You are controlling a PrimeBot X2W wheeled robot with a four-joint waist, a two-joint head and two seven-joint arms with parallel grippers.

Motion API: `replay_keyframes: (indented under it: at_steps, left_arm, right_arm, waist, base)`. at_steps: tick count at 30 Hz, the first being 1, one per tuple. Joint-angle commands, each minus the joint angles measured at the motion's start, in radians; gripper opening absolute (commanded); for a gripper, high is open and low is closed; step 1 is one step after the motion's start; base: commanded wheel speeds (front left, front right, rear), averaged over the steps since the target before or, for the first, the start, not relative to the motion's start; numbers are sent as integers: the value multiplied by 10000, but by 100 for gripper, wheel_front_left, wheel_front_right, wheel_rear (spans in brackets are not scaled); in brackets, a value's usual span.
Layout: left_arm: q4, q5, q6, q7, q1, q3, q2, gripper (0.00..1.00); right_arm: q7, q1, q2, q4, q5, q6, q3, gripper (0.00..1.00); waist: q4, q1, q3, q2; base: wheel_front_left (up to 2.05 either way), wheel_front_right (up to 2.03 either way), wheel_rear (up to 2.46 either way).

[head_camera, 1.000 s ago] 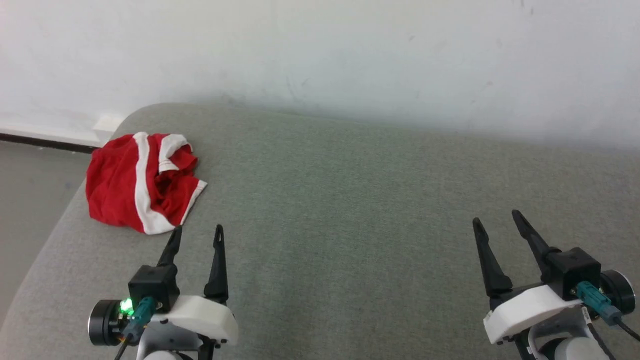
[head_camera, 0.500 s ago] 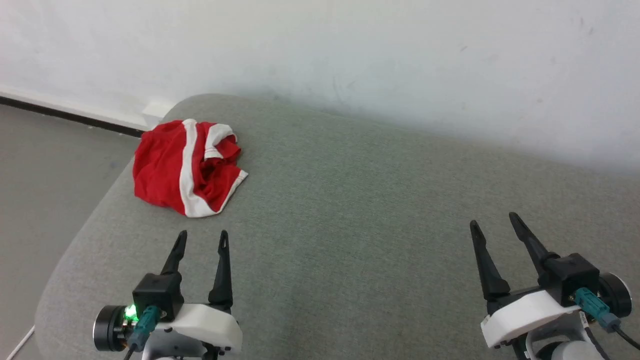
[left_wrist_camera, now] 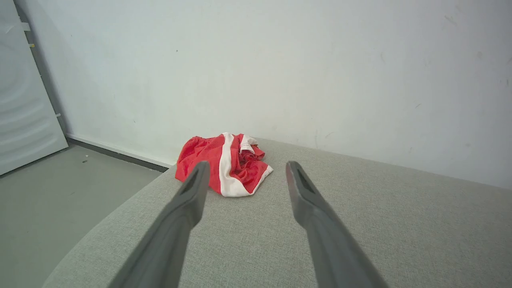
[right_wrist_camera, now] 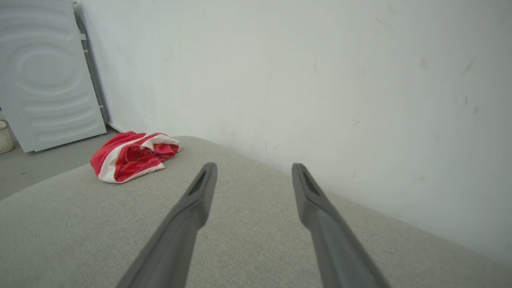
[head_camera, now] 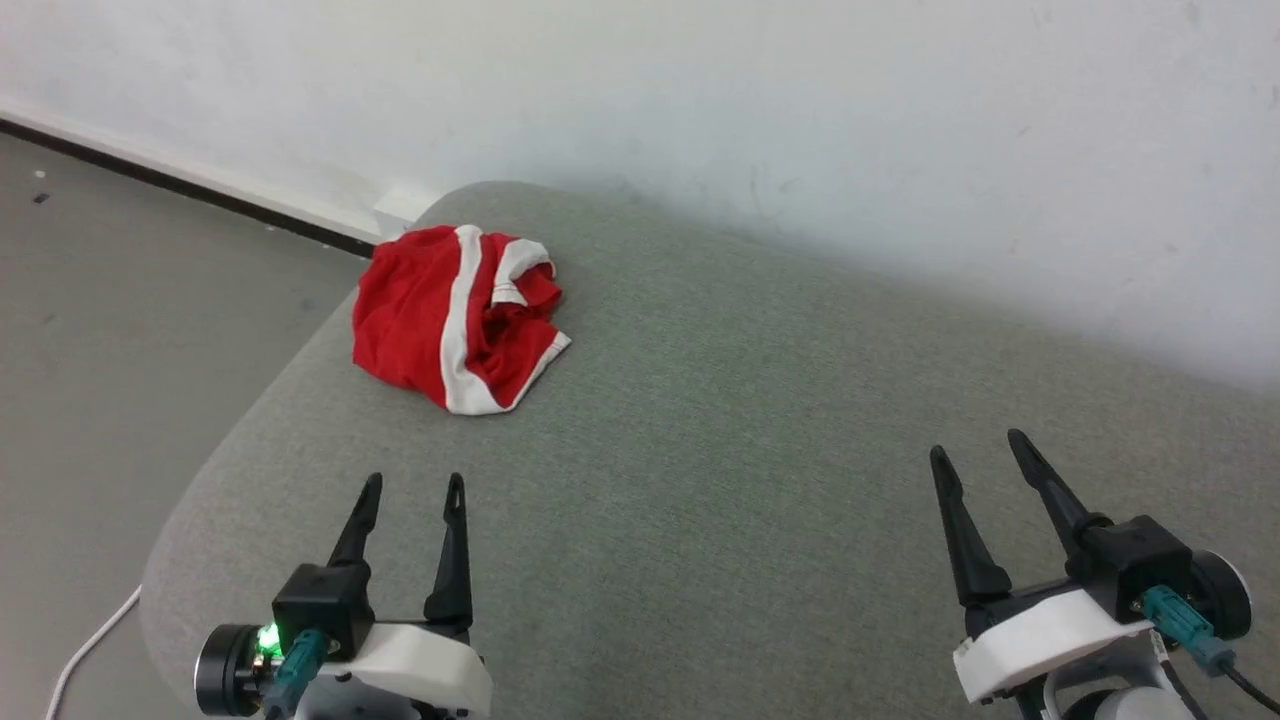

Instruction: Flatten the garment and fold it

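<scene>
Both grippers spread wide and empty, the garment not yet reached

The left gripper [head_camera: 414, 482] hovers well above the grey cushion [head_camera: 700, 480] with its fingers apart, and the right gripper [head_camera: 977, 445] does the same well off to the side. The garment [head_camera: 450, 315] lies bunched at about twelve o'clock from the left gripper and ten o'clock from the right, near the cushion's far corner beside the wall [head_camera: 700, 90]. I'd send the left one straight ahead to pinch the white-trimmed hem nearest it, taking one layer only. Then I'd draw it towards the middle, away from the edge over the floor [head_camera: 120, 300].
</scene>
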Motion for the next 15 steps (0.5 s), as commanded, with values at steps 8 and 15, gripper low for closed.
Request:
replay_keyframes:
  at_steps: [8,15]
  left_arm:
    - [-6,-132,45,-264,211,-46,-19,100]
    - [-56,-200,74,-411,277,-114,-21,100]
  right_arm:
    - [-264,89,26,85,200,-15,129,100]
    - [-410,125,28,107,338,-16,217,100]
  waist:
    - [653,0,-77,1]
    - [1011,0,-68,1]
  base:
    - [0,0,0]
    - [0,0,0]
